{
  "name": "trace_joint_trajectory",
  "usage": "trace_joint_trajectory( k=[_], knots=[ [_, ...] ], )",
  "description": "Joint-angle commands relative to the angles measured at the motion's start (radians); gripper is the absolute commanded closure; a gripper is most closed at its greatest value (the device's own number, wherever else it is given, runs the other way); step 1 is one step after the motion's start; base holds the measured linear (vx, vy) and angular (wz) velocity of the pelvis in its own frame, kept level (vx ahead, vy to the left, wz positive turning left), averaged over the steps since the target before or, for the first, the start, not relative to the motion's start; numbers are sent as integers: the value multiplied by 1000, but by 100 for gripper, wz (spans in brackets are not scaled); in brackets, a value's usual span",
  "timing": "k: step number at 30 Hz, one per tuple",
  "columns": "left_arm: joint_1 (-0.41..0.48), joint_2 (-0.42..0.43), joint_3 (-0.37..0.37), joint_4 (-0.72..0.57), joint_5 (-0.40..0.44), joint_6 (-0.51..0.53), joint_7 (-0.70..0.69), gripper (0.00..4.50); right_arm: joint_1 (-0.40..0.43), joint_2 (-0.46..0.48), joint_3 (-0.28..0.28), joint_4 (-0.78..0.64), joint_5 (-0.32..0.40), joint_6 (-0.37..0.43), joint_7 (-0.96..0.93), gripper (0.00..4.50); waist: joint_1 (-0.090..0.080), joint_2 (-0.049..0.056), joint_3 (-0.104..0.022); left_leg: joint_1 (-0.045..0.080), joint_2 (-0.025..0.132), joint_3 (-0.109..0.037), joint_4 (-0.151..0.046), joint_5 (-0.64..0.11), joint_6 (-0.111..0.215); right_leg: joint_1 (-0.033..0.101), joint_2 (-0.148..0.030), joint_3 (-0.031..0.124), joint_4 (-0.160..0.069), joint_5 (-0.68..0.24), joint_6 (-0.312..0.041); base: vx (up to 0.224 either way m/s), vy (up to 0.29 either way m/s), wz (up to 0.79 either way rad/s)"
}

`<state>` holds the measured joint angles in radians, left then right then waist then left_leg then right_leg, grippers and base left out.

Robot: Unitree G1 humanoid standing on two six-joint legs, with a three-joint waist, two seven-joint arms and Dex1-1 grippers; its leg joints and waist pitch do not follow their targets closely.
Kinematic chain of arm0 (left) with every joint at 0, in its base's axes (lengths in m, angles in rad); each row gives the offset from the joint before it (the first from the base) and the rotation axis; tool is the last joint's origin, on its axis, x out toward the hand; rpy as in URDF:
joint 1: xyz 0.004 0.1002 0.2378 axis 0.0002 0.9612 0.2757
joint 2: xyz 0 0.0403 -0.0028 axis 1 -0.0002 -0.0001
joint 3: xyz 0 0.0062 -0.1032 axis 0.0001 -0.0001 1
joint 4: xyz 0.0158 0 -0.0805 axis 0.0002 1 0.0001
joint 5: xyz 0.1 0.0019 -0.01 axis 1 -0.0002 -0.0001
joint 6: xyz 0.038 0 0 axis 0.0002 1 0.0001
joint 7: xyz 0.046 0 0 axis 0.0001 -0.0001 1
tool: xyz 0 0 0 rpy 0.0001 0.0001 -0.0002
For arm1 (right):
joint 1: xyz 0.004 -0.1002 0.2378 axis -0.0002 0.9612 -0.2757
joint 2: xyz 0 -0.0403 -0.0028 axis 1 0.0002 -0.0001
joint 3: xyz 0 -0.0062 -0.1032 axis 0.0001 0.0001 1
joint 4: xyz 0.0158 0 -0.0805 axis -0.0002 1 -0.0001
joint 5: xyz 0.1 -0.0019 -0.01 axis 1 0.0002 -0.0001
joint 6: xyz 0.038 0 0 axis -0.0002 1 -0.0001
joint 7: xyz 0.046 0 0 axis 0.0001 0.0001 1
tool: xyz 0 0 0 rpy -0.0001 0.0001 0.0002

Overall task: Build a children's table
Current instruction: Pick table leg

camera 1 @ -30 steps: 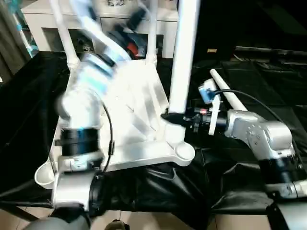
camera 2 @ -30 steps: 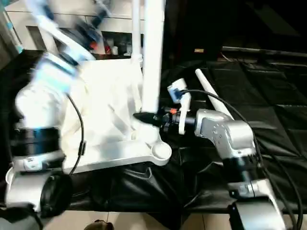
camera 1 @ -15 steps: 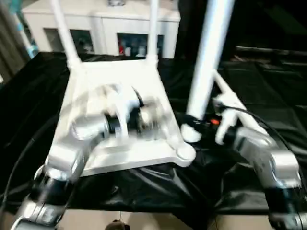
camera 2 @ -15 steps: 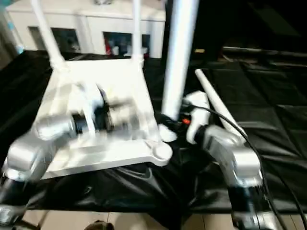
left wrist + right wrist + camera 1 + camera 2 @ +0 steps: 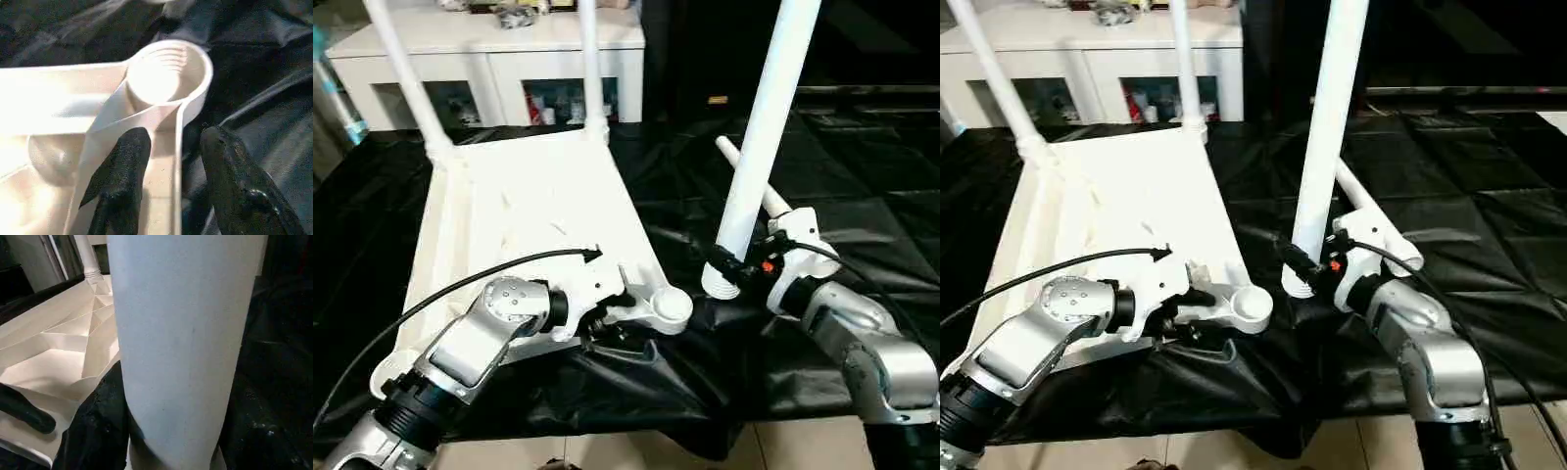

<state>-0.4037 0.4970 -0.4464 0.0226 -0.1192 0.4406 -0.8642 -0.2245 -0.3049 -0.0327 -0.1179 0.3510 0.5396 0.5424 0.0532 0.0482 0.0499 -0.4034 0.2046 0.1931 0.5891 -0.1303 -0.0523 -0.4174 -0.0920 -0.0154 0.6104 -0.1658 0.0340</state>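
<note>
The left gripper (image 5: 168, 171) has its jaws spread astride the tabletop's (image 5: 524, 211) edge wall, just behind the empty near corner socket (image 5: 672, 305). The right gripper (image 5: 729, 266) pinches the third leg (image 5: 759, 147) near its flared lower end, holding it roughly upright, tilted, just beside that socket and not yet in it. The tabletop lies ribbed side up on the black-draped counter (image 5: 862, 176). Two legs, one (image 5: 403, 73) and another (image 5: 589, 64), already stand in the far sockets. A fourth leg (image 5: 1371, 215) lies on the counter beyond the held leg. By my judgement the build is about half done: two legs remain to be seated.
</note>
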Motion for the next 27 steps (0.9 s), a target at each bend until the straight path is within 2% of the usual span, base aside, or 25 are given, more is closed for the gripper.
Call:
trace_joint_trajectory(
  k=[1, 2, 3, 4, 6, 9, 15, 16, 19, 21, 22, 23, 27],
  knots=[
    [0, 0, 14, 12, 15, 16, 18, 280, 2, 4, 4, -35, -1, -8, -7, 259, -1, 1, -62, 40, -3, -21, -72, -512, -66, 12, -15, -1, -110, -562, -67, 0, 0, 0],
    [1, -1, 18, 14, 16, 23, 24, 301, 2, 6, 6, -37, 0, -7, -7, 259, -1, 1, -61, 41, -3, -21, -73, -516, -65, 11, -15, -1, -111, -564, -68, 0, 0, 0],
    [5, 3, 19, 11, 18, 34, 23, 301, 0, 8, 8, -36, 1, -7, -5, 259, -1, -5, -61, 41, -3, -20, -71, -517, -64, 10, -15, -1, -113, -566, -67, 0, 0, 0],
    [8, 6, 19, 7, 18, 46, 21, 311, -1, 7, 9, -33, 1, -8, -2, 259, 0, -1, -60, 42, -2, -21, -73, -519, -63, 10, -16, -1, -112, -568, -68, 0, 0, 0],
    [17, 15, 19, -5, 20, 68, 12, 321, -6, 5, 14, -27, 0, -10, 3, 259, 1, -6, -60, 41, -2, -20, -73, -516, -61, 9, -16, -1, -112, -568, -69, 0, 0, 0],
    [29, 29, 15, -12, 23, 81, 5, 355, -9, 3, 21, -21, -3, -14, 4, 259, 0, -3, -60, 41, -2, -21, -74, -518, -61, 8, -16, 0, -113, -574, -65, 0, 0, 0],
    [34, 39, 12, -5, 30, 90, 3, 395, -10, 3, 25, -29, -1, -8, 6, 259, 0, -2, -58, 45, -3, -22, -73, -539, -63, 4, -16, -2, -118, -603, -56, 0, 0, 0],
    [34, 39, 12, -3, 32, 90, 4, 415, -11, 3, 25, -28, -1, -9, 7, 259, 0, -5, -57, 46, -3, -22, -73, -539, -62, 3, -17, -2, -119, -614, -51, 0, 0, 0],
    [30, 27, 31, -3, 23, 97, 9, 432, -10, -1, 25, -30, 2, -8, 11, 259, -2, -7, -57, 43, -3, -24, -75, -540, -62, 5, -17, -4, -120, -622, -46, 0, 0, 0],
    [31, 26, 39, -13, 14, 97, 3, 441, -11, -5, 27, -31, 5, -7, 15, 259, -5, -5, -58, 40, -2, -26, -79, -539, -62, 11, -18, -5, -117, -602, -50, 0, 0, 0],
    [32, 26, 41, -16, 11, 97, 2, 441, -10, -5, 28, -31, 6, -7, 16, 259, -8, -5, -59, 31, -1, -29, -85, -532, -63, 20, -18, -7, -112, -571, -57, 0, 0, 0],
    [33, 25, 42, -17, 9, 97, 1, 441, -11, -6, 28, -31, 6, -7, 17, 259, -10, -4, -59, 30, -1, -30, -87, -531, -63, 22, -18, -7, -111, -558, -60, 0, 0, 0],
    [38, 7, 92, -23, -2, 161, 58, 450, -25, -3, 35, -14, 4, -9, 22, 259, -19, -11, -58, 36, -7, -31, -82, -542, -52, 15, -18, -3, -115, -547, -80, 0, 0, 0]
  ],
)
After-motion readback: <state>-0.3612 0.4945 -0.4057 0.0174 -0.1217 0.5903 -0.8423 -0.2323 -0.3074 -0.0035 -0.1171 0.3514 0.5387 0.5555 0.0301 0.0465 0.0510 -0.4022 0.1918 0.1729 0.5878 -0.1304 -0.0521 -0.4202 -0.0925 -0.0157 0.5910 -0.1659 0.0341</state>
